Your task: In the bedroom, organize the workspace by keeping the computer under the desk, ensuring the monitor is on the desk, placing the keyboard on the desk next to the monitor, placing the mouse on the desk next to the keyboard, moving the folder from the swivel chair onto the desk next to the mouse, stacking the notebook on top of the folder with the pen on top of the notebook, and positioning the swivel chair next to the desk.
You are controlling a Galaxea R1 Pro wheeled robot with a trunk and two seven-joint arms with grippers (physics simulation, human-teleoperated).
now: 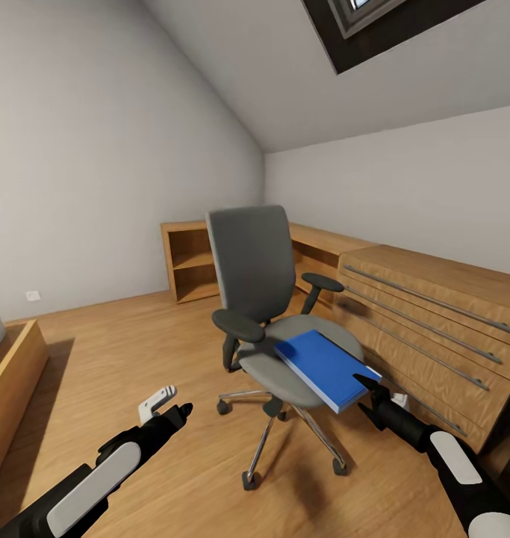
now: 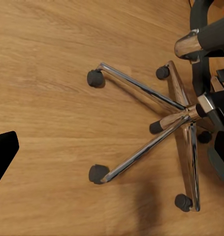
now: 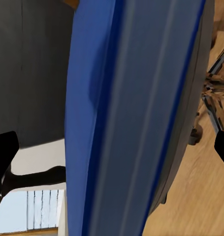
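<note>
The right gripper (image 1: pixel 370 394) sits at the near corner of the folder (image 1: pixel 325 368), its dark fingers spread to either side of the folder's edge; in the right wrist view the blue spine (image 3: pixel 131 118) runs between the two fingertips (image 3: pixel 3 157), which stand apart from it, so the jaws are parted and not yet clamped. The folder lies flat on the grey seat of the chair (image 1: pixel 269 314), its near corner jutting past the seat's front rim toward the gripper. Just beyond the chair on the robot's right stands a light-wood drawer chest (image 1: pixel 434 329) with long metal handles. The left gripper (image 1: pixel 169 407) hangs low over the wood floor (image 1: pixel 135 359), well apart from the chair; it is parted, one dark fingertip (image 2: pixel 2 155) showing at each side edge of its wrist view above the chair's chrome base (image 2: pixel 161 118) and castors. An open wooden shelf (image 1: pixel 191 261) stands against the far wall under the sloped ceiling.
</note>
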